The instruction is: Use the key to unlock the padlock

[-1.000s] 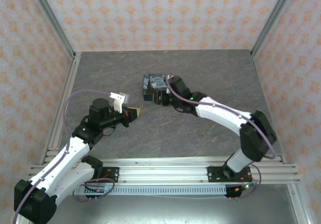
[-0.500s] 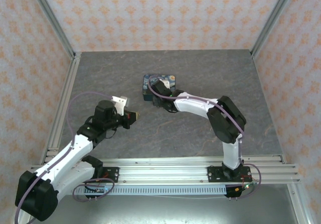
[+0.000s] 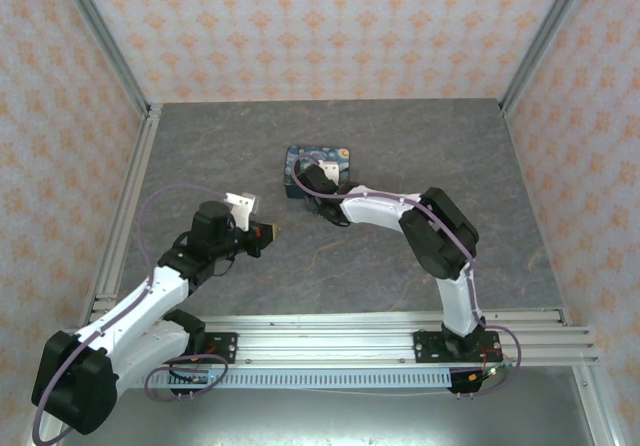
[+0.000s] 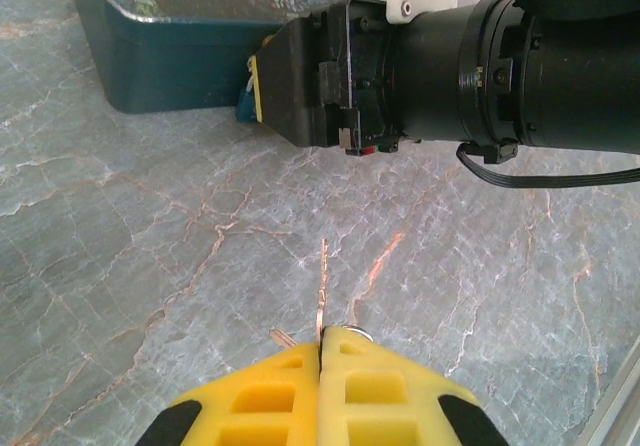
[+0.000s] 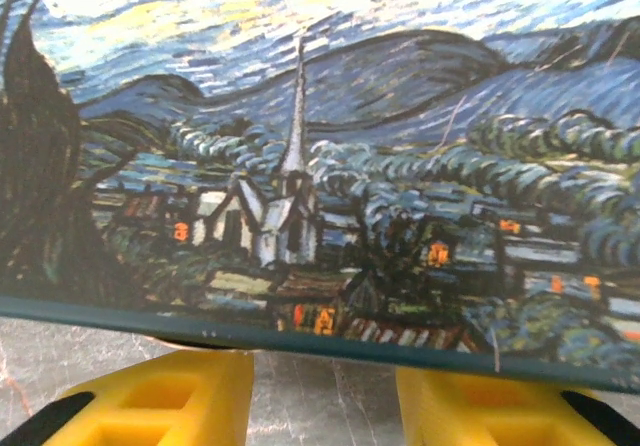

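My left gripper (image 4: 322,341) is shut on the key (image 4: 322,286). Its thin blade sticks straight forward over the table, with a ring and a second small key beside the fingers. From above, the left gripper (image 3: 268,231) sits left of centre, pointing right. My right gripper (image 3: 312,179) is low against the near wall of the swirly blue box (image 3: 330,156). In its own view the right gripper (image 5: 325,366) has its yellow fingers (image 5: 170,396) apart with table between them and the tips hidden under the lid edge. A small bluish bit (image 4: 243,109) sits at those tips; I cannot tell whether it is the padlock.
The blue painted box (image 4: 160,66) stands on the grey marbled table (image 3: 400,266), back of centre. The right arm's black wrist (image 4: 480,76) reaches across just ahead of my left gripper. Aluminium rails and patterned walls bound the table on all sides.
The right arm's elbow has swung in toward the middle while its gripper stayed at the box. The left gripper has moved lower, still holding the key.
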{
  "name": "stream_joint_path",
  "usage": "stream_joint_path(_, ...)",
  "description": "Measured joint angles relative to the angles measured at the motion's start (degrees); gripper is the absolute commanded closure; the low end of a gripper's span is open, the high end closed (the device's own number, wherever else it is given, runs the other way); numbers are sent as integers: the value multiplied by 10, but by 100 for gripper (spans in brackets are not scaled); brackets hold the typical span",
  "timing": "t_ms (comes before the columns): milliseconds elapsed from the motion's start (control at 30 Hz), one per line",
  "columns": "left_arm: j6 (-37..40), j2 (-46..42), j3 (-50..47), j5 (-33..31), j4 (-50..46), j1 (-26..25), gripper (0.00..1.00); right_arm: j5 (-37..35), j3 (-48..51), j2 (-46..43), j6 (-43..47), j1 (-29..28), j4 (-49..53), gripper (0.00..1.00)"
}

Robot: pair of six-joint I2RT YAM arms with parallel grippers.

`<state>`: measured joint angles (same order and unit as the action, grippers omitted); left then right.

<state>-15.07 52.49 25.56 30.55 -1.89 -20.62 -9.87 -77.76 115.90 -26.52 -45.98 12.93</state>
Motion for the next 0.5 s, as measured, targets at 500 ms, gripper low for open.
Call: stream_joint_path(500, 0, -4, -26, 0, 9, 0, 100, -54, -36, 40, -29, -22, 0, 50)
